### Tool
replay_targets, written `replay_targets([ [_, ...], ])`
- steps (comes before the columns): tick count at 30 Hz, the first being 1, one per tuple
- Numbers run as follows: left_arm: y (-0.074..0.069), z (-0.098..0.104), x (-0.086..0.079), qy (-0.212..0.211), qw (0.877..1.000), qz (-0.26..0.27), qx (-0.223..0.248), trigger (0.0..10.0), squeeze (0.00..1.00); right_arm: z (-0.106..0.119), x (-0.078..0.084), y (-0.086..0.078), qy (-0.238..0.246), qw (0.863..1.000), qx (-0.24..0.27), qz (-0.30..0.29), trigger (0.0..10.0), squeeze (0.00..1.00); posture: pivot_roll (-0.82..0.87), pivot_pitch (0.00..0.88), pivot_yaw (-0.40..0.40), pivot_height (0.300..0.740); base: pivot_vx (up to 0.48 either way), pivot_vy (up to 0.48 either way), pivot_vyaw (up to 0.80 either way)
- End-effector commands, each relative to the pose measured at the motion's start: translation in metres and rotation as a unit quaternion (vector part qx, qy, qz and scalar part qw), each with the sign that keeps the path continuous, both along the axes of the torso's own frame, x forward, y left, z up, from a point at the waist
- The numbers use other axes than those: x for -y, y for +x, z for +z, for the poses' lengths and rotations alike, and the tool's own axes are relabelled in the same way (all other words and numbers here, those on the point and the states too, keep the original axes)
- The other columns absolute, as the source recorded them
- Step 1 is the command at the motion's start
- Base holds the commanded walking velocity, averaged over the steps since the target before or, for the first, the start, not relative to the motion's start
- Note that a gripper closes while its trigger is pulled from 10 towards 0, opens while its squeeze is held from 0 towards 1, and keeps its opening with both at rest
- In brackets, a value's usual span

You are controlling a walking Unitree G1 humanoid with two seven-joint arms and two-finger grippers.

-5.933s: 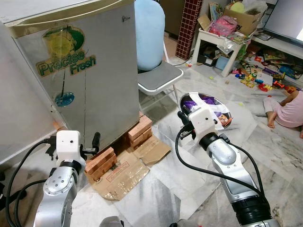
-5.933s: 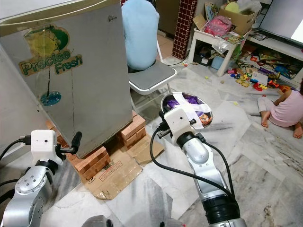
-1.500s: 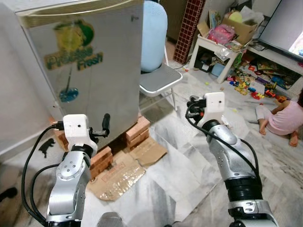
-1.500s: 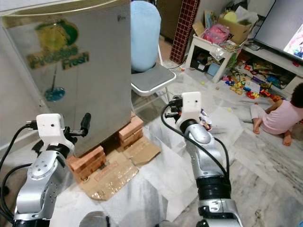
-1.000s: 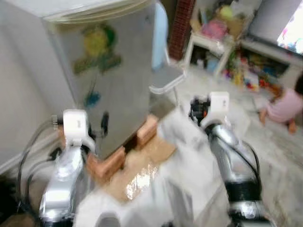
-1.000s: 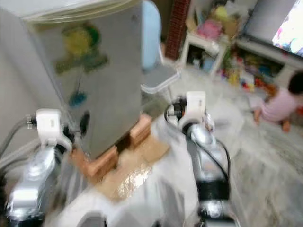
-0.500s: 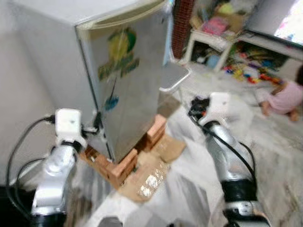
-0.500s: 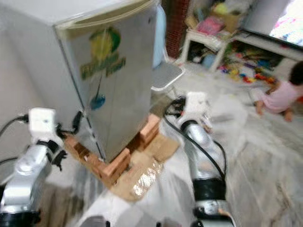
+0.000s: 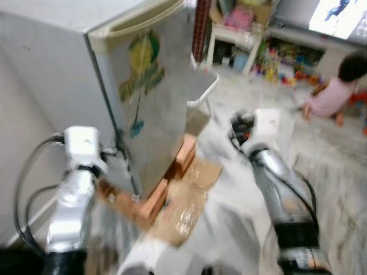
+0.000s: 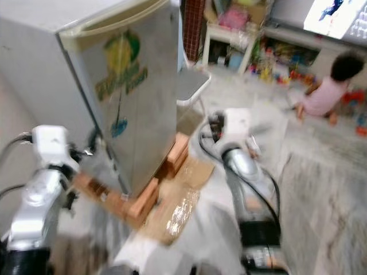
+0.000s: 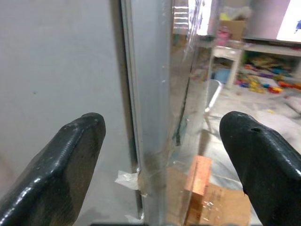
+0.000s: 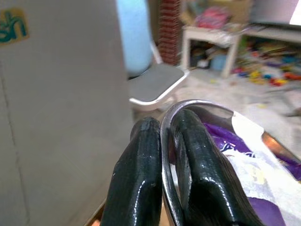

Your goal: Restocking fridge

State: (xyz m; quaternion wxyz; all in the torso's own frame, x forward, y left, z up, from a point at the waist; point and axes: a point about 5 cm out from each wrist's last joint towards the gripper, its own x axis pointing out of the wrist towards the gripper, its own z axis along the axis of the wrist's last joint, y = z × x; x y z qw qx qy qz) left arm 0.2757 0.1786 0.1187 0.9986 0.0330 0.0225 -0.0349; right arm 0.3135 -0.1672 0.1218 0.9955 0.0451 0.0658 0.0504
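A small silver fridge point(image 9: 143, 103) with a green "Precise Fresh" sticker stands shut on bricks. My left gripper point(image 11: 164, 122) is open, its two fingers straddling the door's vertical edge point(image 11: 150, 94) near the lower corner without touching it; in the left eye view the left gripper point(image 9: 117, 152) sits low beside the fridge. My right gripper point(image 12: 165, 123) is shut on the rim of a metal bowl point(image 12: 207, 106) holding purple packets point(image 12: 221, 141) and white wrapping. That arm point(image 9: 269, 166) is raised to the fridge's right.
Bricks point(image 9: 152, 203) and flattened cardboard point(image 9: 189, 200) lie under and before the fridge. A grey chair point(image 9: 200, 86) stands behind it. A person point(image 9: 332, 91) sits on the floor at the far right among toys, near a white table point(image 9: 229, 34). A wall is at left.
The camera has swung and closed in, so the fridge's front corner faces me. My left gripper now stands at the door's edge. The right gripper still holds the bowl.
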Motion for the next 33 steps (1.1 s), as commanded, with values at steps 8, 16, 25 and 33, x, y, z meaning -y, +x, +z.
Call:
replay_targets([
  [8, -0.025, -0.012, 0.002, 0.010, 1.000, -0.013, -0.022, 10.0, 0.00, 0.000, -0.008, -0.013, 0.005, 1.000, -0.002, -0.003, 10.0, 0.00, 0.09, 0.000, -0.050, 0.740, 0.000, 0.264, 0.00],
  [16, -0.022, -0.009, 0.006, 0.007, 1.000, -0.020, -0.019, 10.0, 0.00, -0.002, -0.015, -0.021, 0.005, 1.000, -0.012, 0.006, 10.0, 0.00, 0.08, 0.000, -0.054, 0.740, 0.000, 0.075, 0.00],
  [25, -0.023, -0.009, 0.019, 0.000, 0.999, -0.051, -0.014, 10.0, 0.00, 0.003, -0.009, -0.020, -0.002, 1.000, -0.012, -0.010, 10.0, 0.00, 0.06, 0.007, -0.044, 0.740, 0.162, 0.000, -0.53],
  [33, -0.024, -0.010, 0.023, -0.006, 0.999, -0.051, -0.016, 10.0, 0.00, 0.004, -0.012, -0.020, -0.005, 1.000, -0.014, -0.002, 10.0, 0.00, 0.06, 0.010, -0.050, 0.740, 0.371, 0.000, 0.00],
])
